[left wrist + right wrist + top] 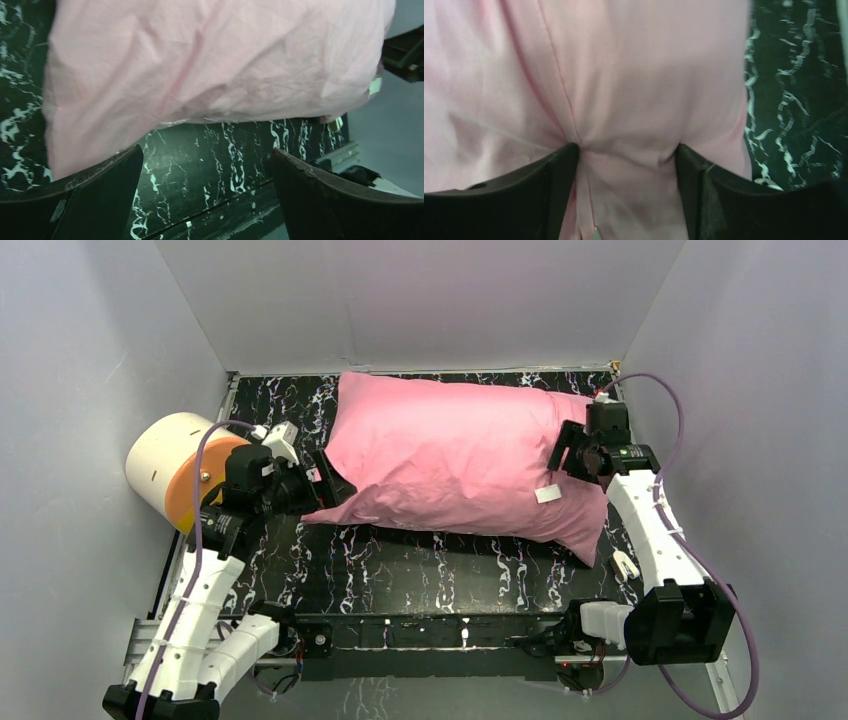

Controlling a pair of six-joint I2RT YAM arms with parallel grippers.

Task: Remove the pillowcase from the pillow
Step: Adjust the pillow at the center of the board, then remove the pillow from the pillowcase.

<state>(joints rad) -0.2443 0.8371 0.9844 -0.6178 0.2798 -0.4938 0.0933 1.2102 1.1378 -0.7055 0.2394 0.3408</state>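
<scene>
Two grippers, both spread wide: we see the left gripper [207, 156] holding nothing, just beside the pillowcase [450, 455] end; the right gripper [626, 149] presses fingertips into its fabric. The filled pillowcase lies across the table [420, 575].

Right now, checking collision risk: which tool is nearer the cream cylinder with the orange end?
Left. The left tool is close by the cream-and-orange cylinder, at the pink fabric pillowcase's left end; the right tool is across the table, at the pillowcase's right end.
</scene>
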